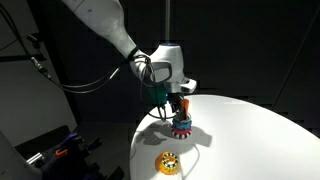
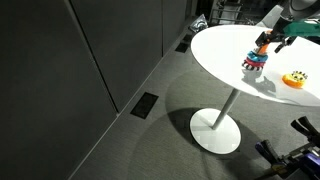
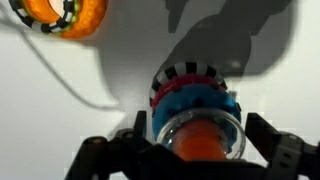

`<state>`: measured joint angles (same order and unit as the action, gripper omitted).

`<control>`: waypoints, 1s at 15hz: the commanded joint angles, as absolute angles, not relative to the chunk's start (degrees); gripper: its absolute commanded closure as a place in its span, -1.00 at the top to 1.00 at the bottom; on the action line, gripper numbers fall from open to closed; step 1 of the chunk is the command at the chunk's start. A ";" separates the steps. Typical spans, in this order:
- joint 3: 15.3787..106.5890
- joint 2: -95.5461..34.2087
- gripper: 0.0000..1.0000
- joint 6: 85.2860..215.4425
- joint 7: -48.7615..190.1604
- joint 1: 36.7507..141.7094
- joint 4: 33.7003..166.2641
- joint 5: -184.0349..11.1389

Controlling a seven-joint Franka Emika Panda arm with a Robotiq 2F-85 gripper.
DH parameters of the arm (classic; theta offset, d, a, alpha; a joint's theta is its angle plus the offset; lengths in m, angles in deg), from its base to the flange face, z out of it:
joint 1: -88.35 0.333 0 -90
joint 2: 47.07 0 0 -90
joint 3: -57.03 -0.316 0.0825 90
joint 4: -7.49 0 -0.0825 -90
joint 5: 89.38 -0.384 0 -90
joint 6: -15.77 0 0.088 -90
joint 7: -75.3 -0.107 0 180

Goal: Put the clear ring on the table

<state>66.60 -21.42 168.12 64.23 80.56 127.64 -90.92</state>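
Grasping step: the end effector (image 1: pixel 179 103) hangs wide astride the clear ring (image 3: pixel 175 128), which tops the stack (image 1: pixel 181 124) near the desk (image 1: pixel 250 130) edge. Next, likely: close, lift straight up, set it on bare desk.

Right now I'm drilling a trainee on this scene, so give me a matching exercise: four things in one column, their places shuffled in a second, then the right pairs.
Things
1. clear ring
2. yellow ring
3. gripper
4. table's foot

Places
A. lying on the table, apart from the toy
B. standing on the grey floor
C. topmost on the toy, between the fingers
D. directly above the toy

Pairs: 1-C, 2-A, 3-D, 4-B
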 commanded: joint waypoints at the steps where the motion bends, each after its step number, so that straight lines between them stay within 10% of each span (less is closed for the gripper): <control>1: 67.72 -19.58 1.00 168.89 62.68 81.87 125.70 -90.36; 6: 68.26 -18.60 0.98 169.95 62.46 82.72 125.35 -90.08; 7: 68.34 -18.58 0.48 170.05 62.41 82.80 125.33 -90.10; 13: 69.30 -19.72 0.07 169.87 61.92 83.79 126.07 -89.59; 15: 69.51 -20.37 -0.35 169.61 61.86 84.05 126.39 -89.49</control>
